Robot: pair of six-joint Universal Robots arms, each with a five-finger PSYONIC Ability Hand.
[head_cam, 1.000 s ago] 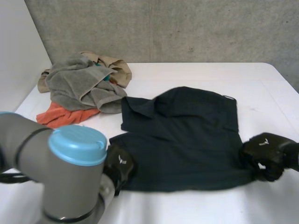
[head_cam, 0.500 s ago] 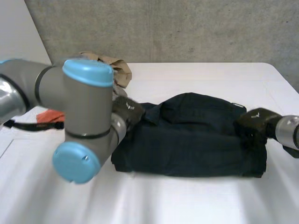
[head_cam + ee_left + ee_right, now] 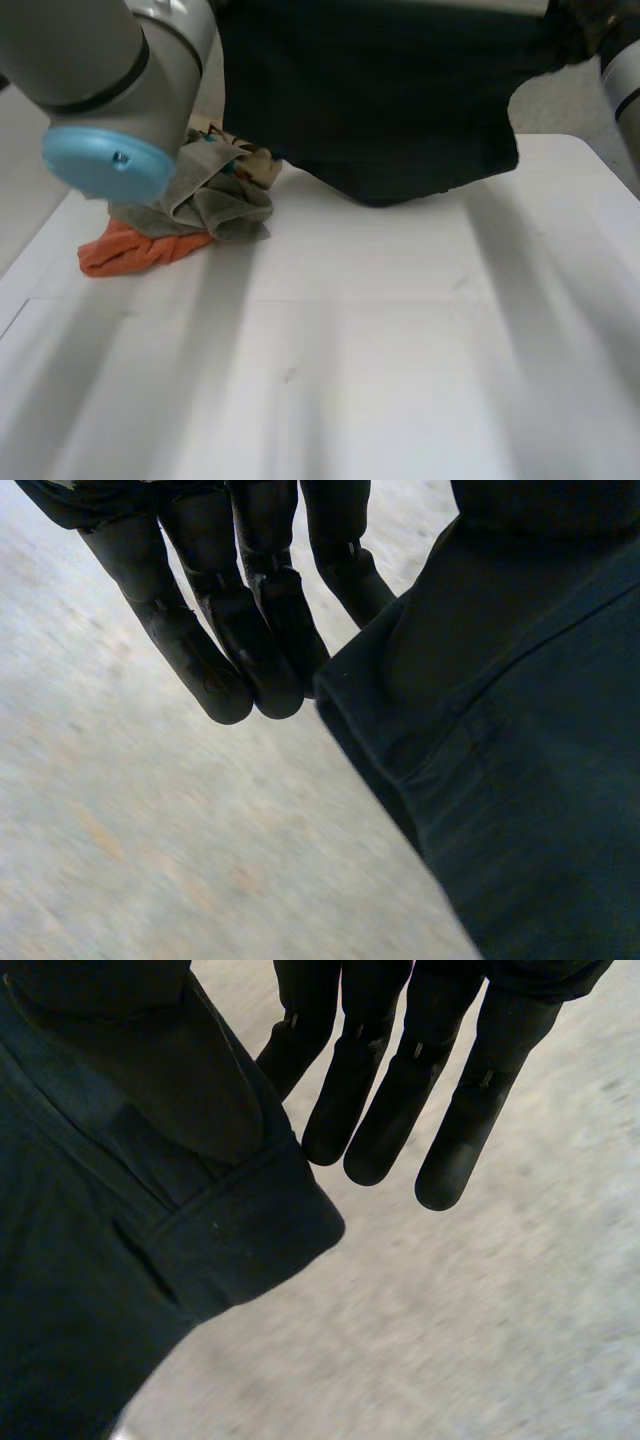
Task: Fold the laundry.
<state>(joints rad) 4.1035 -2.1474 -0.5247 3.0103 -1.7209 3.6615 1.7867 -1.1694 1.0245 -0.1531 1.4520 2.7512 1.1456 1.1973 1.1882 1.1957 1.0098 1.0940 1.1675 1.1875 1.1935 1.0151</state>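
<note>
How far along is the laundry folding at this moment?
Done: nothing lies folded on the table. In hand: the dark garment hangs above it, an edge pinched by the left hand and another by the right hand. Left: folding it, then the piled grey towel and orange cloth.

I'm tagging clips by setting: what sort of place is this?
Probably a robotics lab, not a home: a plain white table, a rough concrete wall behind it, and robot arms holding up a dark garment near a laundry pile.
</note>
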